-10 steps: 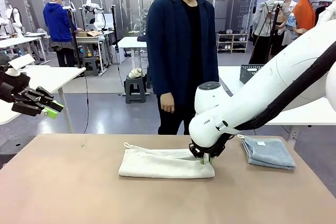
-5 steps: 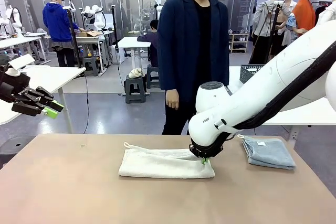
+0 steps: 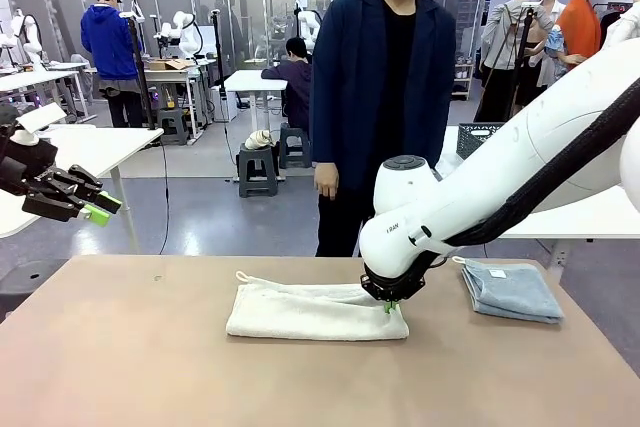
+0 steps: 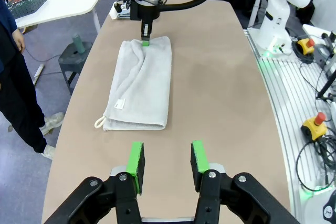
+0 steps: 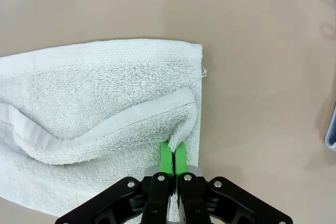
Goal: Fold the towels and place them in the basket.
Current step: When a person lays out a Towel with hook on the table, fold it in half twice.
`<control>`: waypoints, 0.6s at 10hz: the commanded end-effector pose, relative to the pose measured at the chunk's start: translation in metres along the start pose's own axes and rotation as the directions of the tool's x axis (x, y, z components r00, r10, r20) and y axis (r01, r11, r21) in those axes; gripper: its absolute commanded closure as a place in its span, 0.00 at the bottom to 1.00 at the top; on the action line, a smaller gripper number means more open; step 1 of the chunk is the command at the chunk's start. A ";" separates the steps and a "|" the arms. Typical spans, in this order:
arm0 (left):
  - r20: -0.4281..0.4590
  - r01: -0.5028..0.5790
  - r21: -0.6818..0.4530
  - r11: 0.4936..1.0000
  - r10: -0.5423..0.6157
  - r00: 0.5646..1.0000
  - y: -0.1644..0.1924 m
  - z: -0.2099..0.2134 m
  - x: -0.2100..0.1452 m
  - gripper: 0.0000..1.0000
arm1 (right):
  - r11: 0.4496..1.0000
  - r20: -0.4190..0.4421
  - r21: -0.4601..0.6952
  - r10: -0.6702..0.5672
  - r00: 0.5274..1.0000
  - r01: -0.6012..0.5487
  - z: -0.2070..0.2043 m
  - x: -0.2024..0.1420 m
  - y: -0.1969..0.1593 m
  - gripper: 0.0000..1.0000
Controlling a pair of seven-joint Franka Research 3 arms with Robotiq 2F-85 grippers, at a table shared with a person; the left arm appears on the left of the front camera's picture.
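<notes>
The cream-white towel [image 3: 300,310] lies folded into a long strip across the middle of the table. My right gripper [image 3: 389,303] is shut on its right end. In the right wrist view the green fingertips [image 5: 168,158] pinch the raised top layer of the towel [image 5: 94,87] near its corner. The blue-grey towel [image 3: 512,289] lies folded at the table's right side, untouched. My left gripper [image 3: 97,210] hovers off the table's left side, open and holding nothing. From its wrist view the left gripper [image 4: 167,162] looks along the towel [image 4: 140,85] toward the right gripper [image 4: 145,39]. The dark basket [image 3: 482,138] stands on the white table behind.
A person [image 3: 385,97] in a dark jacket stands at the far edge, hands down. The tan table [image 3: 150,367] has free room in front and to the left of the cream towel. An emergency-stop button [image 4: 316,124] and cables lie beside the table.
My right gripper's fingers have closed on the cream towel's end. The person has stepped to the picture's right. The left arm has stayed still.
</notes>
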State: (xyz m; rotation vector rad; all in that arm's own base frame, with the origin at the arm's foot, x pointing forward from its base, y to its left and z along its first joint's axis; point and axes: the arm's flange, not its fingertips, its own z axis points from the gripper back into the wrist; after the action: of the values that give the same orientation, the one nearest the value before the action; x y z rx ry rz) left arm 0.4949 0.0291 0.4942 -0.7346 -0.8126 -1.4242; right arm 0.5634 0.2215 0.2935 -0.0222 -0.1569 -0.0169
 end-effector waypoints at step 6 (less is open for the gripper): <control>0.003 0.007 -0.002 1.000 -0.007 1.000 -0.001 0.001 0.000 0.53 | 0.999 0.003 0.035 0.004 1.000 -0.004 -0.002 -0.007 -0.026 0.88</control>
State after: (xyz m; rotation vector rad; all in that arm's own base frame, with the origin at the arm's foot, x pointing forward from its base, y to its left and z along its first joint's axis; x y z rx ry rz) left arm 0.4949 0.0291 0.4943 -0.7346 -0.8126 -1.4242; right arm 0.5634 0.2107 0.2946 -0.0049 -0.1575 -0.0277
